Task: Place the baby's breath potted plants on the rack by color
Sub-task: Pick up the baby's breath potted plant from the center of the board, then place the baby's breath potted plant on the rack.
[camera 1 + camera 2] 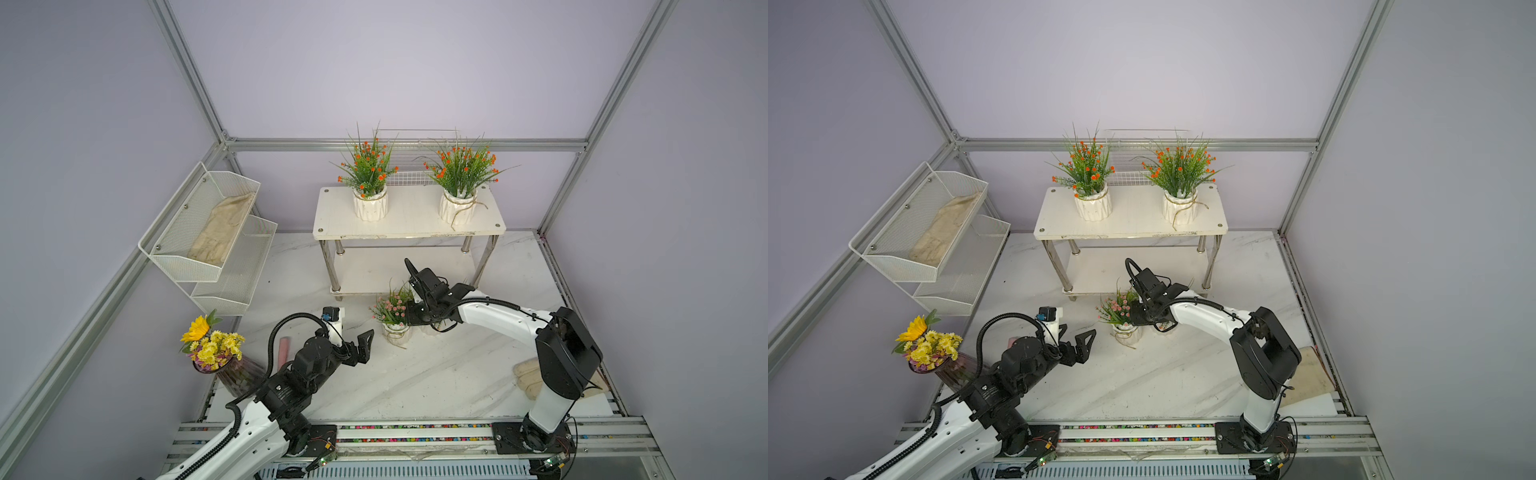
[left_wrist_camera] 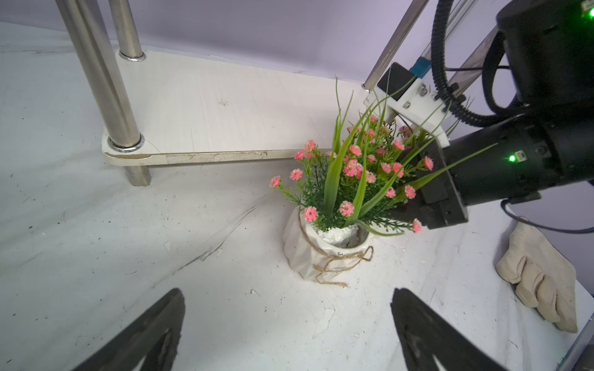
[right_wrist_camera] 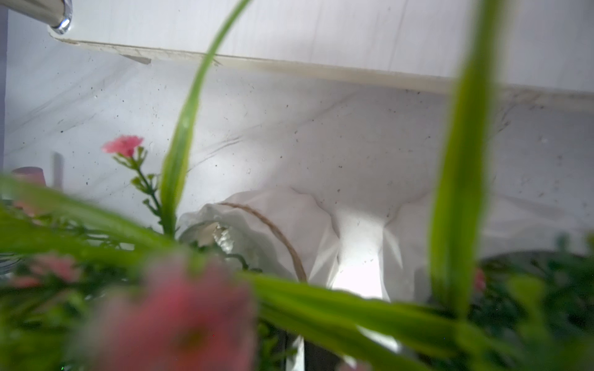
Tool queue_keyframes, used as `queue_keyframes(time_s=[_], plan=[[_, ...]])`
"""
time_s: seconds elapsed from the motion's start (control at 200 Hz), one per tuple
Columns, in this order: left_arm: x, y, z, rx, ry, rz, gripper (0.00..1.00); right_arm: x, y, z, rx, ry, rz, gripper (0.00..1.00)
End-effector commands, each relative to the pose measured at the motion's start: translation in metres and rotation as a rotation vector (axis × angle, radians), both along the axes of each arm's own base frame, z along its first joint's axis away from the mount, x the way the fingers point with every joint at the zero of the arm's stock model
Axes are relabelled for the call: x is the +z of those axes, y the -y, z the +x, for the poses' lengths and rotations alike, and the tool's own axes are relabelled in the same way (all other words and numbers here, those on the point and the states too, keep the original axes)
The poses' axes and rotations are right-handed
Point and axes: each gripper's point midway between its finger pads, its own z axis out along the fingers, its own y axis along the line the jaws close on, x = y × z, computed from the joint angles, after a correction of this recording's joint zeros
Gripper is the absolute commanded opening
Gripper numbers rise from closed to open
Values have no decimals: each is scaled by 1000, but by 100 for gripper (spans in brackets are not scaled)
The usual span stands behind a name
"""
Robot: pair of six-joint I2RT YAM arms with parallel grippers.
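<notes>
Two orange baby's breath potted plants (image 1: pixel 369 170) (image 1: pixel 461 170) stand on the top board of the rack (image 1: pixel 409 226). A pink plant (image 1: pixel 392 313) (image 2: pixel 321 253) stands upright on the table, just in front of the rack's bare lower shelf (image 2: pixel 209 106). Beside it a second white pot (image 1: pixel 430 331) (image 3: pixel 405 244) sits under my right gripper (image 1: pixel 415 318). That gripper is buried in this pot's foliage and shut on the stems, and leaves hide its fingertips. My left gripper (image 1: pixel 356 332) (image 2: pixel 287 292) stands open near the first pink plant, with nothing between its fingers.
White mesh tiered bins (image 1: pixel 208 232) stand at the left. A sunflower bouquet in a dark vase (image 1: pixel 212 345) is beside my left arm, with a pink cylinder (image 1: pixel 284 351) nearby. A pale glove (image 2: pixel 540 276) lies at the right. A wire basket (image 1: pixel 415 174) sits behind the rack.
</notes>
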Motion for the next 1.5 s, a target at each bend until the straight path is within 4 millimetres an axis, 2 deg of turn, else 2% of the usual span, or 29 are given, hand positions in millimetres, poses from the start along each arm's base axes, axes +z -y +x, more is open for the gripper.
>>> queue_keyframes(time_s=[0.0, 0.28, 0.52, 0.785, 0.99, 1.225, 1.495], plan=[[2, 9, -1, -41, 36, -47, 100, 41, 1, -3, 42, 19, 89, 8], [-5, 38, -5, -178, 59, -62, 100, 76, 0, -9, 92, 33, 158, 7], [-8, 65, -4, -267, 106, -44, 100, 88, -5, -13, 120, 41, 198, 6], [-14, 85, 3, -315, 137, -3, 100, 91, -8, -19, 141, 36, 232, 6], [-2, 102, 8, -360, 195, -18, 100, 89, -8, -23, 147, 29, 246, 6], [-1, 121, 18, -403, 197, 2, 100, 92, -8, -26, 152, 35, 265, 6], [8, 127, 19, -419, 249, -18, 100, 87, -8, -31, 163, 20, 274, 6]])
